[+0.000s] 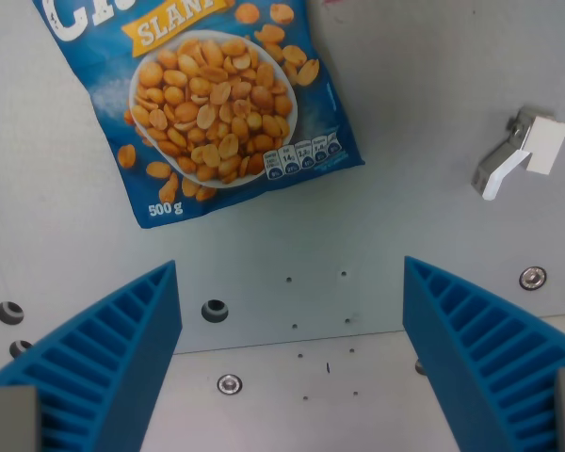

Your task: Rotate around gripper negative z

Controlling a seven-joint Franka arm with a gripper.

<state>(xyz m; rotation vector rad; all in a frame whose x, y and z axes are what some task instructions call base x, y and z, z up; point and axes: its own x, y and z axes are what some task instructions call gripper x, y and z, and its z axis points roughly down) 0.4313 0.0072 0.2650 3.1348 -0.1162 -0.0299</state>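
Grey bench [424, 85] carries a peanut bag [212, 104] lying tilted, ahead and toward the wrist view's left of the released, empty hand [292, 363].

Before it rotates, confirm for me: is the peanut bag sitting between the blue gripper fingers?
No, the peanut bag lies flat beyond the open gripper, clear of both blue fingers.

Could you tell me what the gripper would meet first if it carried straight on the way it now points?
Probably the bare grey table: the open gripper aims at it, with the peanut bag lying beyond the fingers. Depth is hard to judge.
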